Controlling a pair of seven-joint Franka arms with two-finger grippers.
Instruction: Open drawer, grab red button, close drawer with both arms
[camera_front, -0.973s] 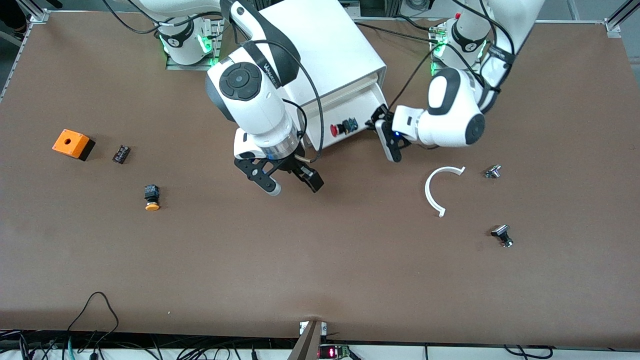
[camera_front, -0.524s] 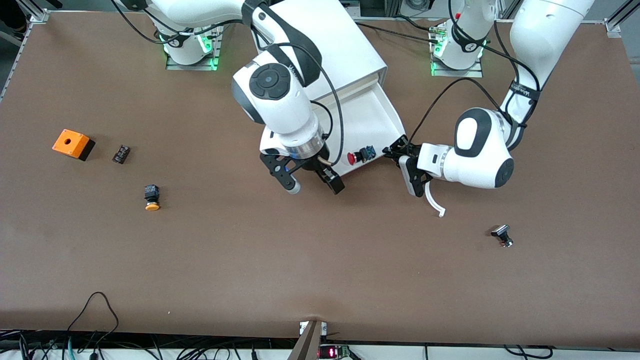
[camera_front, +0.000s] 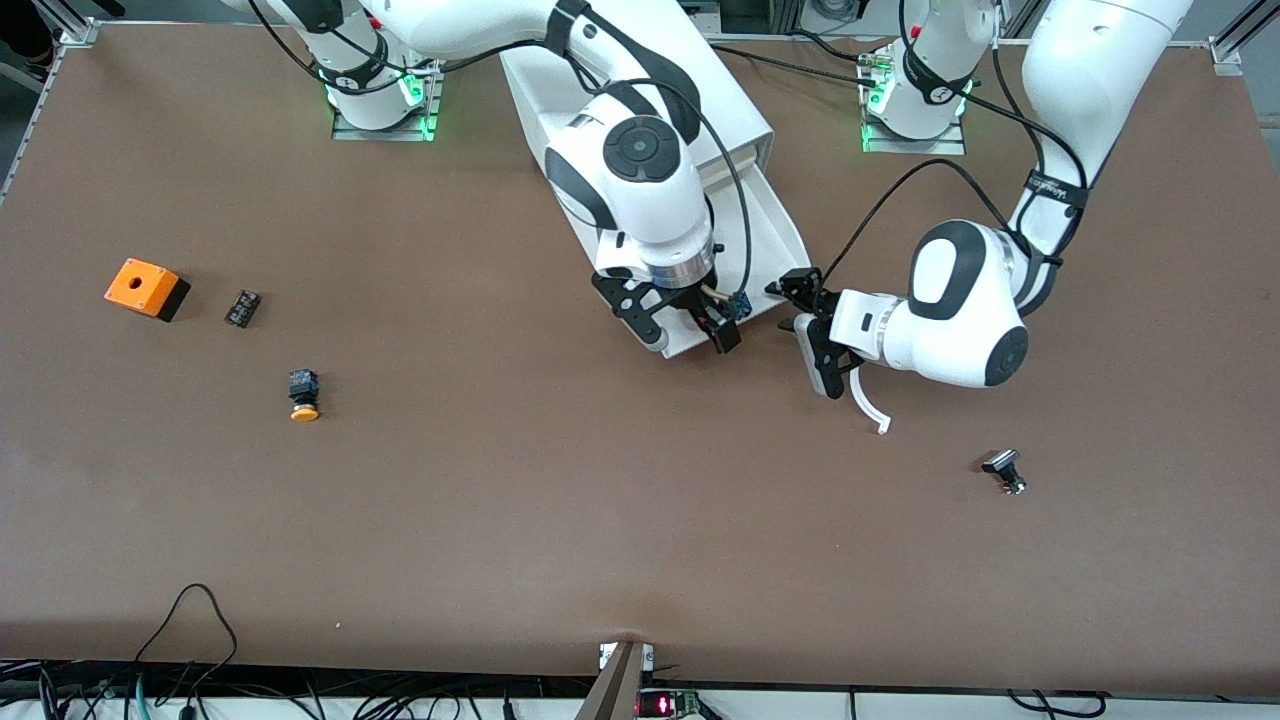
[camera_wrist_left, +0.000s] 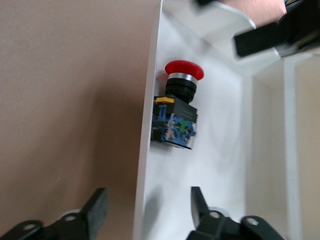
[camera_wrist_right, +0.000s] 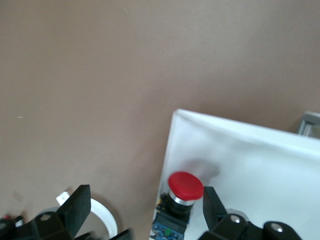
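Observation:
The white drawer (camera_front: 775, 225) stands pulled out of the white cabinet (camera_front: 720, 90). The red-capped button (camera_wrist_left: 177, 110) lies on its side in the drawer's front end. In the front view only its blue body (camera_front: 741, 304) shows. My right gripper (camera_front: 690, 340) is open and hangs over the drawer's front end. In the right wrist view the right gripper (camera_wrist_right: 146, 207) has the button's red cap (camera_wrist_right: 185, 186) next to one finger. My left gripper (camera_front: 805, 330) is open beside the drawer's front corner. In the left wrist view the left gripper (camera_wrist_left: 148, 205) straddles the drawer's wall (camera_wrist_left: 147, 150) without closing on it.
An orange box (camera_front: 146, 288), a small black part (camera_front: 242, 307) and an orange-capped button (camera_front: 303, 395) lie toward the right arm's end. A white curved piece (camera_front: 868, 405) lies under the left wrist. A black and silver part (camera_front: 1003, 470) lies nearer the camera.
The drawer came farther out with the left gripper at its front. The right arm swung from the table beside the cabinet to over the drawer's front end and the button.

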